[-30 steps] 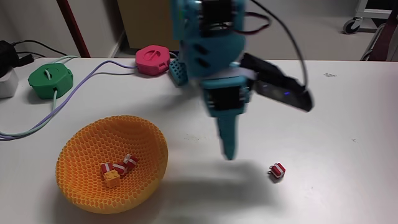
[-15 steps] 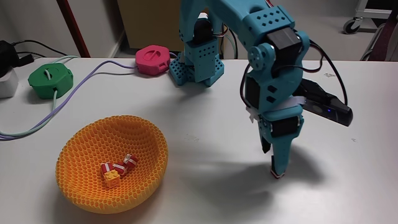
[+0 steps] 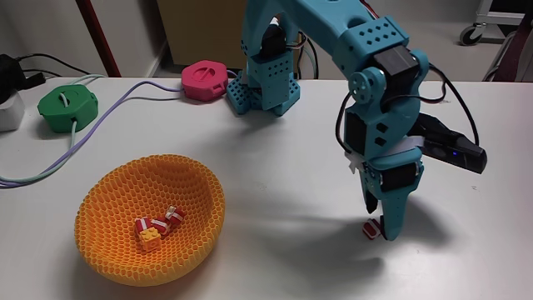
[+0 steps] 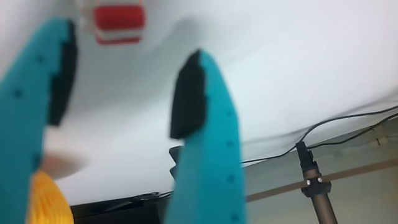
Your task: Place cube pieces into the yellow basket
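The yellow basket (image 3: pixel 108 250) sits on the white table at the front left, and its edge shows in the wrist view (image 4: pixel 48 202) at the bottom left. Inside it lie three red cube pieces with white bands (image 3: pixel 143 224) (image 3: pixel 173 215) and one yellow-orange piece (image 3: pixel 151 239). Another red cube piece (image 3: pixel 371 227) lies on the table at the right, half hidden behind my teal gripper (image 3: pixel 386 231), which points straight down at it. In the wrist view this cube (image 4: pixel 119 18) lies just beyond the open gripper (image 4: pixel 127 46), between the lines of its black-padded fingers (image 4: pixel 186 93).
A green hexagonal puck (image 3: pixel 68 107) and a pink one (image 3: pixel 206 81) stand at the back left, with cables (image 3: pixel 108 117) running across the table. The arm's base (image 3: pixel 262 87) is at the back centre. A dark camera module (image 3: pixel 454 152) sticks out right of the wrist.
The arm has swung from the table's middle to the right and come down, so the fingertips now stand at the loose red cube. The basket and its pieces have not moved.
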Controlling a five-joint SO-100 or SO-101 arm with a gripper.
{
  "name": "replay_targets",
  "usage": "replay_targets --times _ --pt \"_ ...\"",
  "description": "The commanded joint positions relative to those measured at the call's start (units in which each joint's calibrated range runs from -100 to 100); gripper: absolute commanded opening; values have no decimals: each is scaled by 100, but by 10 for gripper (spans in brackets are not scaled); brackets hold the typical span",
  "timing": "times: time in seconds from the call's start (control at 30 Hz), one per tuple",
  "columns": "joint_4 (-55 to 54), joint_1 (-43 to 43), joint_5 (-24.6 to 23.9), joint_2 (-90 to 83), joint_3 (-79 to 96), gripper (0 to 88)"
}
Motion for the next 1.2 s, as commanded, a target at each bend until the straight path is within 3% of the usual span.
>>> replay_targets --times 0.0,0.4,0.57,1.17 --pt "-127 9 -10 32 -44 231" --pt "-448 372 83 410 100 183" --pt "-535 400 249 515 129 0" --pt "629 1043 122 -1379 81 0"
